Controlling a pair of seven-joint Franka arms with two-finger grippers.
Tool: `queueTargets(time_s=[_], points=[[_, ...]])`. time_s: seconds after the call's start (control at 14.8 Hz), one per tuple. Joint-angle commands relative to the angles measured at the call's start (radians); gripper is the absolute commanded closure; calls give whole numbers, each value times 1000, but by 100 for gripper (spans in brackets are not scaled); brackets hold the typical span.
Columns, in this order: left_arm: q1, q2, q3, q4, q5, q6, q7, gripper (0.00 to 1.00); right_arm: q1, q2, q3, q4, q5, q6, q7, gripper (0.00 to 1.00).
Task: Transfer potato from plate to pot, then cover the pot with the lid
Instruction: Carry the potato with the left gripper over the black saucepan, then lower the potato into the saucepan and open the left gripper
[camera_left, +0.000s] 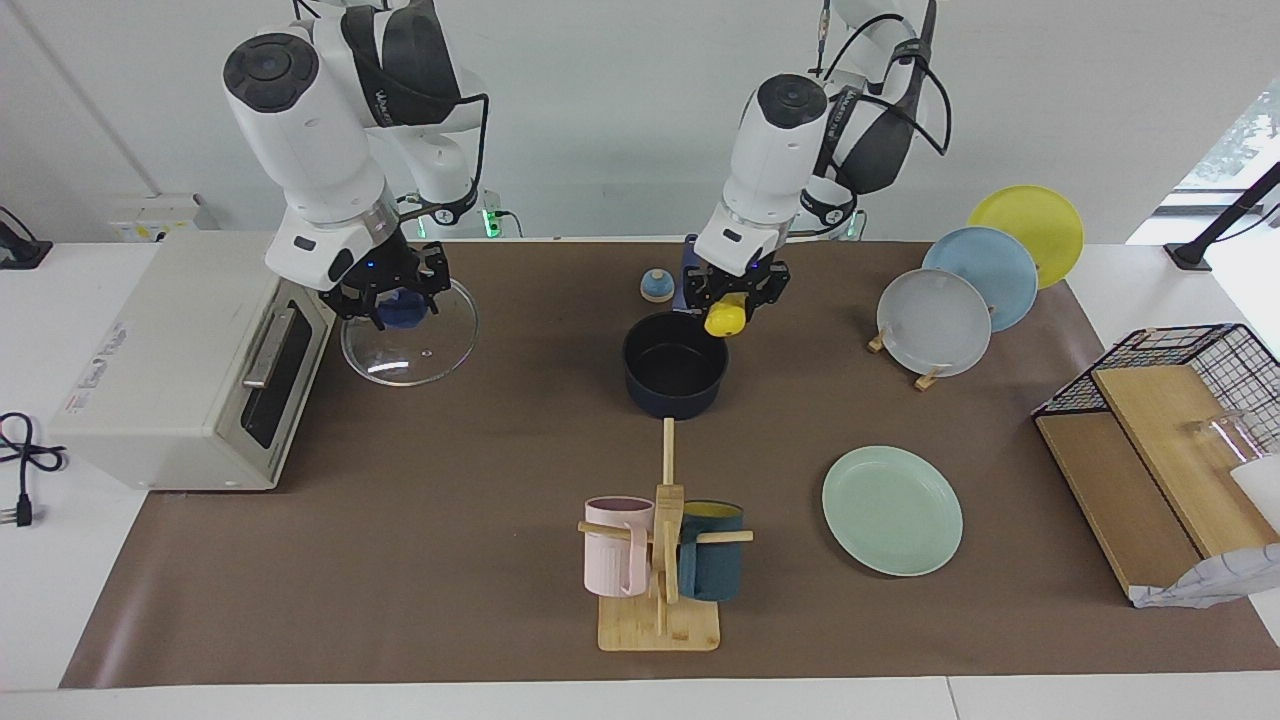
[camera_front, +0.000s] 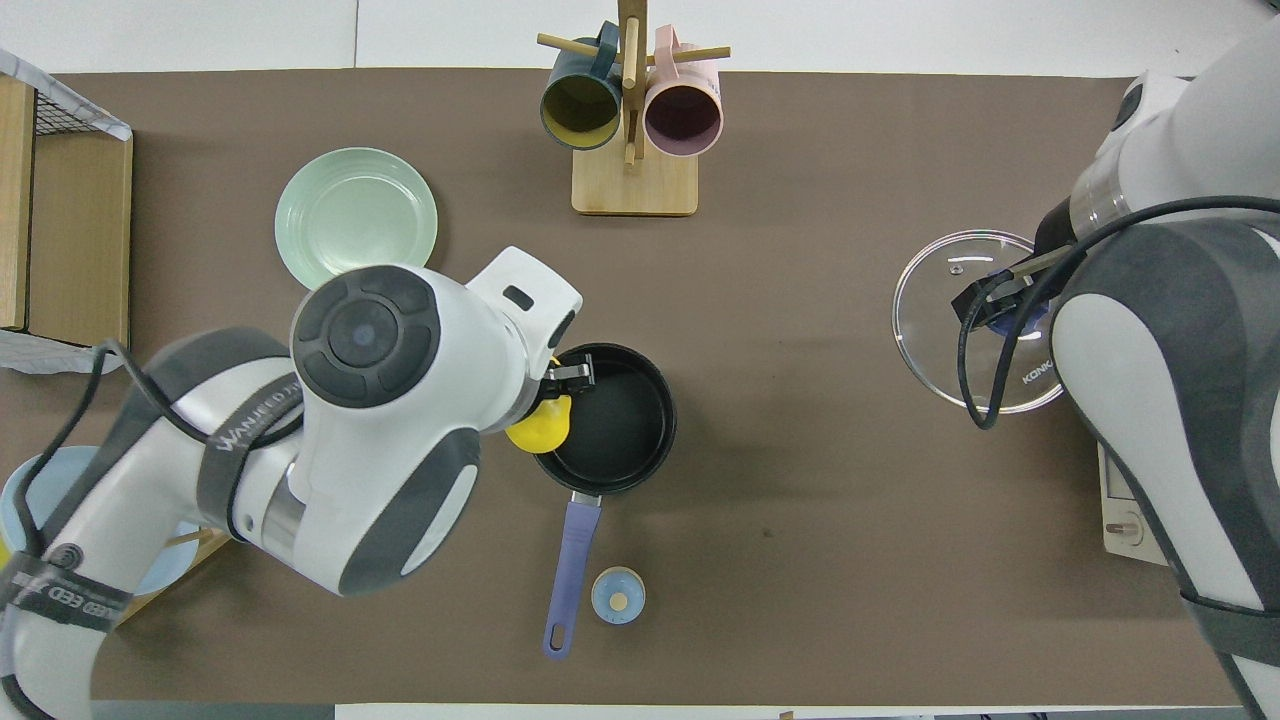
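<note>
Brown-matted table (camera_left: 400, 560) with pot (camera_left: 676, 375), plate (camera_left: 892, 510), bell (camera_left: 656, 286).

— Where's the left gripper (camera_left: 738, 297)?
— Up in the air over the pot's (camera_left: 675, 375) rim, pointing down, clamped on the potato (camera_left: 724, 318). Its arm reaches in toward the table's middle.
— And the right gripper (camera_left: 392, 297)?
— Raised too, pointing down, closed on the lid's (camera_left: 410, 335) knob, so the lid hangs under it clear of the table.
</note>
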Motion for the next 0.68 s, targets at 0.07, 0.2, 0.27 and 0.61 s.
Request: queueTargets(time_s=[0.07,0.2,0.27,0.61], points=[[-61,-34,21,-117,-8,144,-73,100,-6,0,5,0,-14,5,25,100],[-67,-27,21,-146,-2,194,-91,100,-6,0,5,0,-14,2,25,100],[-67,-4,21,-149,0,205,-91,100,-6,0,5,-1,-14,2,27,100],[-72,24,22,-220,29,319,-114,100,-6,-3,7,-14,-12,11,54,100]])
